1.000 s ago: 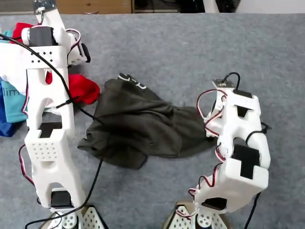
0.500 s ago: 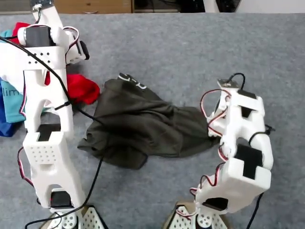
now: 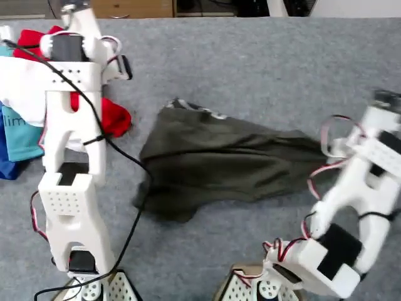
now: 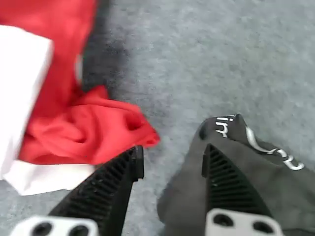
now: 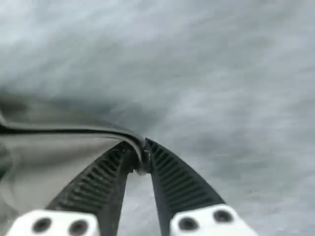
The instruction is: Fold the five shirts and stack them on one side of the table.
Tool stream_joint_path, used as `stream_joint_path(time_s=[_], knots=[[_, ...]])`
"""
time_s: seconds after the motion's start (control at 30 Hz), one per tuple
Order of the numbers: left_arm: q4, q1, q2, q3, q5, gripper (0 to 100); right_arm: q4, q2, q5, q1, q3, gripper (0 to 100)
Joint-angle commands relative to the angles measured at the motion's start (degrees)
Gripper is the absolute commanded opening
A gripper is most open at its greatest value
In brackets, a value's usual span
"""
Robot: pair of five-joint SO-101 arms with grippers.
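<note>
Inside the right pincer (image 5: pixel 141 158), apparently, sits the shirt (image 3: pixel 219 157)

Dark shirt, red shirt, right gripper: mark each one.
dark shirt (image 3: pixel 225 157), high view, middle of the fabric.
red shirt (image 4: pixel 88 132), left wrist view, bunched fold.
right gripper (image 5: pixel 141 152), right wrist view, between fingertips clamping the hem.

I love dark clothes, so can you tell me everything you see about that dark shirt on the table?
The dark shirt is soft olive-black cloth with white print near its collar. It lies wrinkled and drawn out wide on the grey table. The right tool is shut on one edge. The red shirt lies beside it, apart.
</note>
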Motion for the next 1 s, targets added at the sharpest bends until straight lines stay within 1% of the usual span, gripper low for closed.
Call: stream_joint_path(time_s=[0.0, 0.07, 0.1, 0.17, 0.3, 0.43, 0.5, 0.63, 0.73, 0.87, 0.97], knots=[[0.7, 5.6, -3.3, -1.7, 0.2, 21, -3.5, -0.7, 2.5, 8.4, -7.7, 0.2], [0.7, 9.1, -2.8, -1.2, 0.5, 26, -3.3, 1.3, 2.5, 12.0, -11.7, 0.3], [0.6, 10.6, -2.7, -1.1, 1.8, 27, -3.3, 2.5, 2.5, 14.0, -13.8, 0.4], [0.4, 13.5, -2.5, 0.0, 3.8, 27, -3.1, 5.5, 3.5, 17.3, -18.2, 0.4], [-0.8, 18.6, 0.6, 2.6, 4.7, 27, 2.7, 12.3, 10.3, 21.5, -27.9, 0.4], [-3.2, 21.7, 5.7, 2.7, 7.0, 27, 7.9, 19.1, 15.6, 24.9, -37.1, 0.3], [-2.6, 23.9, 7.7, 2.7, 7.1, 27, 10.5, 22.4, 17.9, 26.1, -40.0, 0.3], [-0.4, 29.0, 9.6, 2.7, 7.6, 27, 12.8, 27.3, 19.8, 27.2, -41.4, 0.2], [-0.4, 32.6, 9.5, 1.7, 10.8, 27, 12.9, 30.1, 19.8, 27.8, -41.3, 0.2], [-0.4, 38.0, 10.2, -1.7, 12.0, 27, 12.7, 33.5, 20.1, 29.1, -41.3, 0.2], [-2.0, 39.6, 10.2, -1.3, 14.6, 27, 12.5, 35.3, 22.6, 30.5, -41.3, 0.2]])
